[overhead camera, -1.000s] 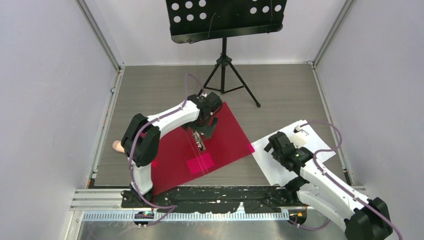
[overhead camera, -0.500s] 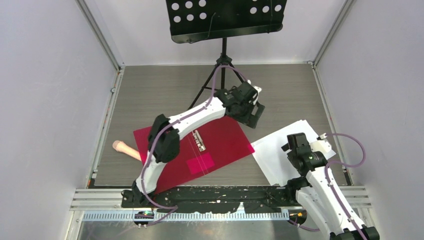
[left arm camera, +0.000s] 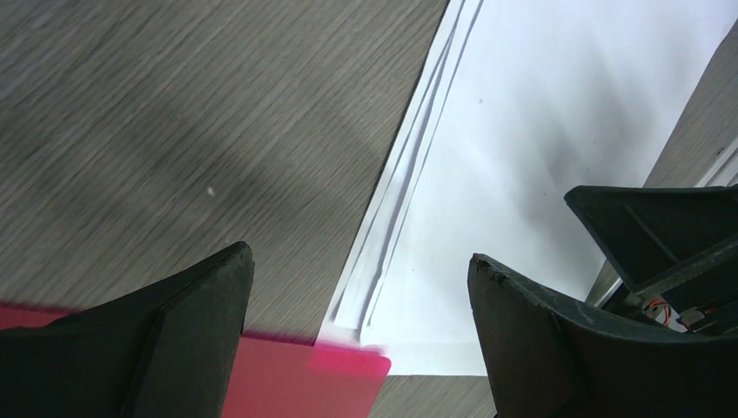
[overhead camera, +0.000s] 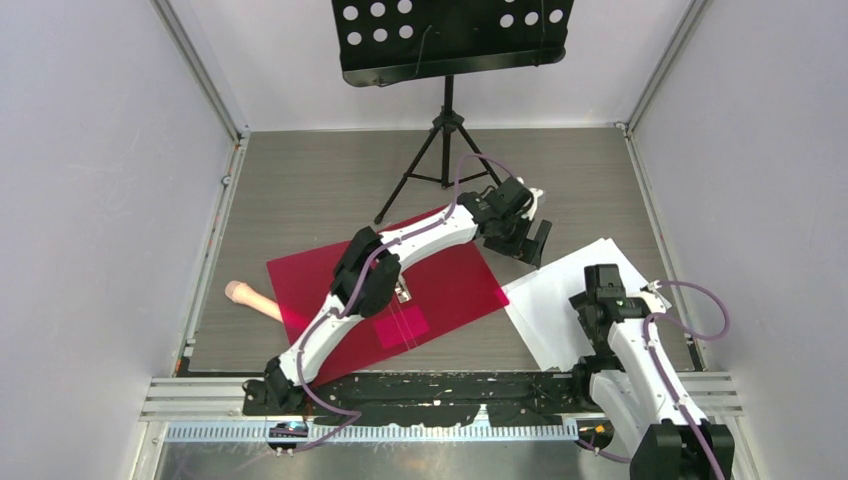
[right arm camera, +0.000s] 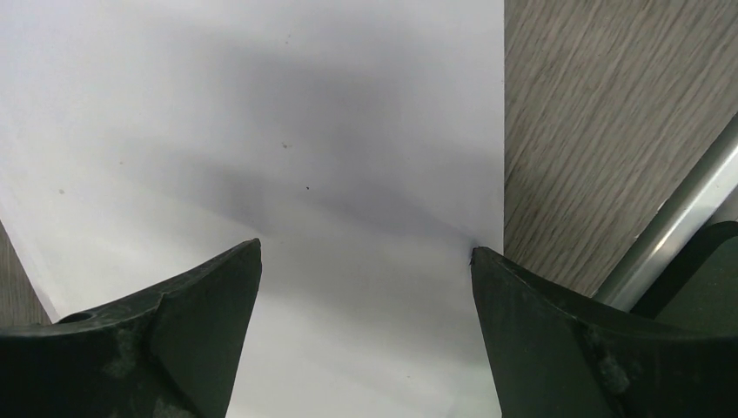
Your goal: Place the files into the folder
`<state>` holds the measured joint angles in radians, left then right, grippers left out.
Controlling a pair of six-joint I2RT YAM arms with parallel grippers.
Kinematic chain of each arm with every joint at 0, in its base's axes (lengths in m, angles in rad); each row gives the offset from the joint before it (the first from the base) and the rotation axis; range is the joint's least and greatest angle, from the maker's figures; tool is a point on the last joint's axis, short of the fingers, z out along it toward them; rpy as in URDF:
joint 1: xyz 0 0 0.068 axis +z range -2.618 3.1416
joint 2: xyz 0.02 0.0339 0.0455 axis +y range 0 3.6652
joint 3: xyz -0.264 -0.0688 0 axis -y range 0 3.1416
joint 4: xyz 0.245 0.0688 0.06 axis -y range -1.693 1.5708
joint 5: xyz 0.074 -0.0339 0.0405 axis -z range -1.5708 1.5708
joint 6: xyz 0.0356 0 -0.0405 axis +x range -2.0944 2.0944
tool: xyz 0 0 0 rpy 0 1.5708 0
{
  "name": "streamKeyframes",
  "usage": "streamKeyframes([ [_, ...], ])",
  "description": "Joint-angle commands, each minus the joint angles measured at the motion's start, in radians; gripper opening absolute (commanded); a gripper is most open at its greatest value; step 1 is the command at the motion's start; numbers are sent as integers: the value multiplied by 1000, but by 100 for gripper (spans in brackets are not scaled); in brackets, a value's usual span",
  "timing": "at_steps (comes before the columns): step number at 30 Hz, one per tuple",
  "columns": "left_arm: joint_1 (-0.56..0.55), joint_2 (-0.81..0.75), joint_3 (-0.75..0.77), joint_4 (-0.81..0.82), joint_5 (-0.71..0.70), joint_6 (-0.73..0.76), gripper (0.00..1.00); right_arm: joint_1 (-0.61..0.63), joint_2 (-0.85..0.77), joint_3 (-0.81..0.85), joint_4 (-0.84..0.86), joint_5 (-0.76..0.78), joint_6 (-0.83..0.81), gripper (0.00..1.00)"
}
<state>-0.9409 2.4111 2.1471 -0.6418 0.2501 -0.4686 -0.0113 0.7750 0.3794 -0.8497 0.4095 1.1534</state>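
The red folder (overhead camera: 455,282) lies open and flat on the table, its metal clip (overhead camera: 403,293) and pink patch (overhead camera: 400,327) showing. The white files (overhead camera: 552,305) lie to its right; their left corner is next to the folder's right corner (left arm camera: 348,370). My left gripper (overhead camera: 538,243) is open and empty, hovering over the gap between folder and files (left arm camera: 487,157). My right gripper (overhead camera: 597,300) is open and empty, low over the near right part of the files (right arm camera: 287,157).
A black music stand (overhead camera: 447,120) stands on its tripod at the back centre. A beige peg-like object (overhead camera: 250,297) lies left of the folder. Walls close in the table on three sides; a metal rail (right arm camera: 670,226) runs by the files' right edge.
My left arm swung right from the folder's clip to the files' left corner. My right arm pulled back and settled over the files' near right part.
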Motion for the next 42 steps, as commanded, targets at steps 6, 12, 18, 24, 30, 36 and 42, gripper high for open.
streamKeyframes([
  [6,-18,30,72,0,18,-19,91,-38,242,-47,344,-288,-44,95],
  [12,-14,50,120,-61,-23,25,91,-38,375,65,431,-335,-112,95],
  [18,-1,81,162,-92,-49,18,90,-39,437,163,412,-292,-163,95],
  [24,11,91,176,-163,-174,-19,88,-39,415,198,372,-261,-201,95],
  [30,42,56,109,-160,-231,-61,88,-38,388,186,358,-240,-220,95],
  [36,40,78,109,-155,-137,-73,87,-39,348,185,339,-225,-231,95],
  [42,16,35,32,-113,-107,-88,83,-39,345,194,331,-225,-238,95],
])
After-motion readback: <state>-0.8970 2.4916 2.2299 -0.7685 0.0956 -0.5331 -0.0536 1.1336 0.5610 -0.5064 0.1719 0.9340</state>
